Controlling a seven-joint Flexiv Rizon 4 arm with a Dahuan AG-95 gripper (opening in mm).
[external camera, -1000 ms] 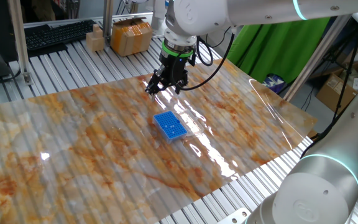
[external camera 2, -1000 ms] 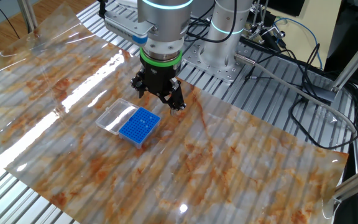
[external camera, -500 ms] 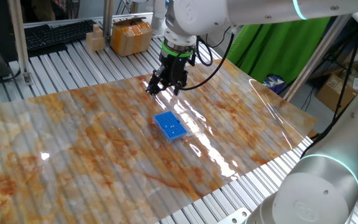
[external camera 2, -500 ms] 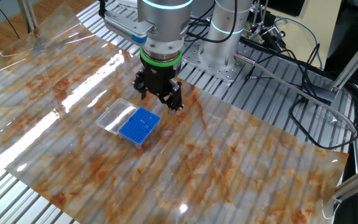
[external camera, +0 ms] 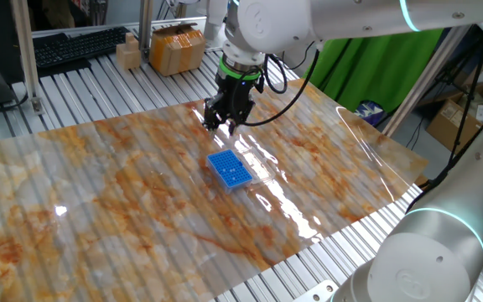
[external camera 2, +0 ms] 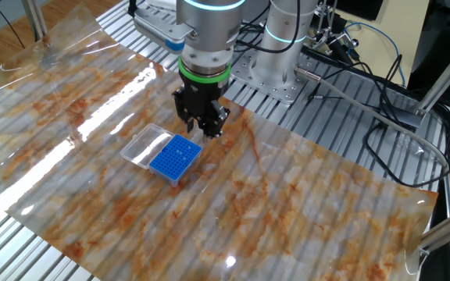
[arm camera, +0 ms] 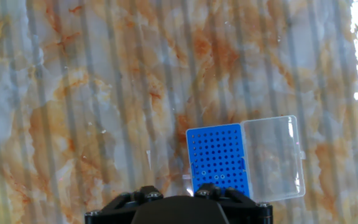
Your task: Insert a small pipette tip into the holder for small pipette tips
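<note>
The holder for small pipette tips [external camera: 229, 169] is a small bright blue rack with a grid of holes, lying on the marbled sheet. It also shows in the other fixed view [external camera 2: 175, 156] and in the hand view [arm camera: 218, 158]. Its clear lid [arm camera: 272, 158] lies open beside it. My gripper [external camera: 219, 124] hangs just behind the holder, well above the sheet, and it shows in the other fixed view [external camera 2: 201, 129] too. Its fingers are partly closed. I cannot make out a pipette tip between them. A faint thin sliver [arm camera: 148, 158] lies on the sheet left of the holder.
Cardboard boxes [external camera: 177, 46] and a keyboard [external camera: 78, 44] stand behind the sheet. A second robot arm [external camera: 430, 252] rises at the front right. Cables [external camera 2: 381, 109] run over the slatted table, and a green cloth [external camera: 376, 59] hangs at the back.
The gripper's fingers, spread wide a second ago, have partly closed. The hand has barely moved. The holder has not moved.
</note>
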